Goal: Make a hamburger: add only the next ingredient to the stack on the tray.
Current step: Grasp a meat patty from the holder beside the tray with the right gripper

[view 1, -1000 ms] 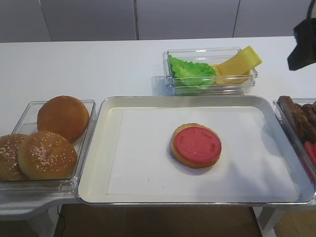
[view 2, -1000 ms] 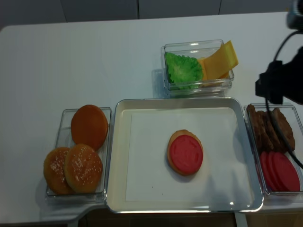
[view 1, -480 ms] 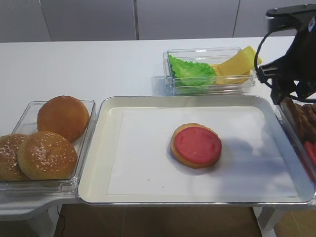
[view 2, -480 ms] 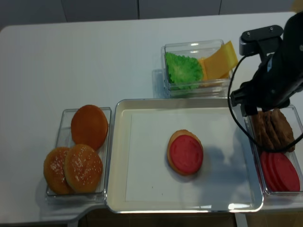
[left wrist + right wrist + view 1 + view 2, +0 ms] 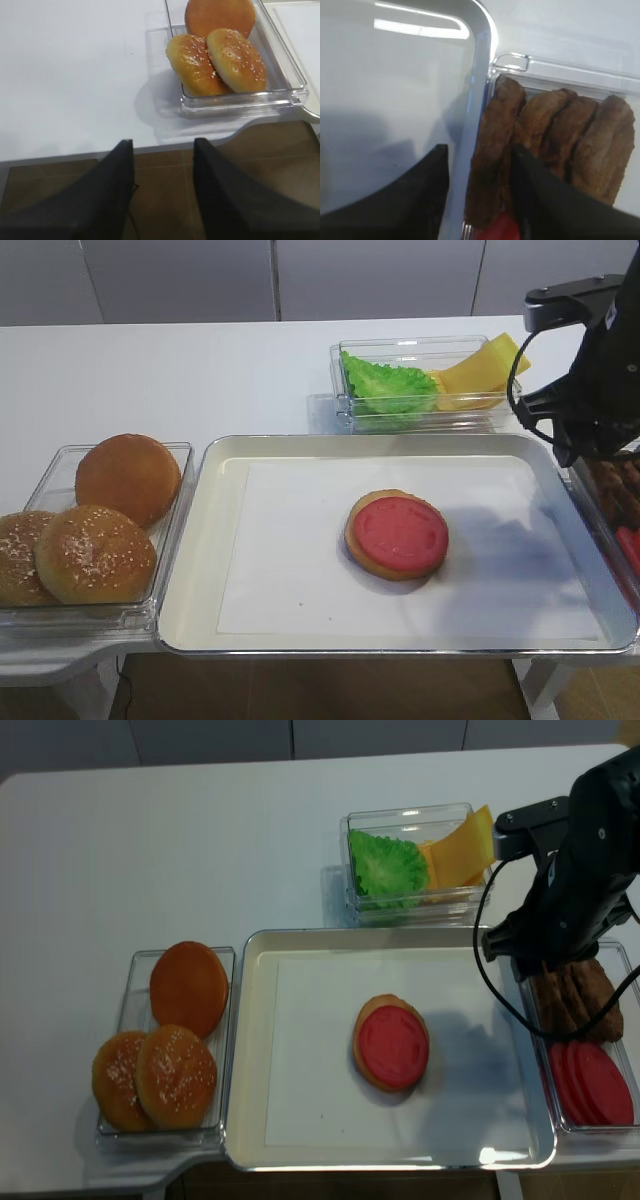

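Several dark brown meat patties (image 5: 555, 135) stand on edge in a clear container (image 5: 575, 995) right of the tray (image 5: 230, 452). My right gripper (image 5: 480, 148) is low over that container's left end, open. One finger hangs over the tray's rim, the other sits between the leftmost patty (image 5: 492, 145) and its neighbour. A gap shows between the left finger and that patty. The stack (image 5: 397, 534), a tan bun base topped with a red disc, lies mid-tray. My left gripper (image 5: 162, 143) is open and empty, off the table's front edge near the buns (image 5: 215, 55).
A clear container of buns (image 5: 100, 510) stands left of the tray. Behind the tray is a container with lettuce (image 5: 388, 385) and cheese slices (image 5: 480, 370). Red round slices (image 5: 590, 1085) lie in front of the patties. The right arm (image 5: 575, 870) reaches over the tray's far right corner.
The right arm has come in from the right edge and dropped onto the patty container. Its jaws have narrowed around the leftmost patty. The left gripper and the stack have not moved.
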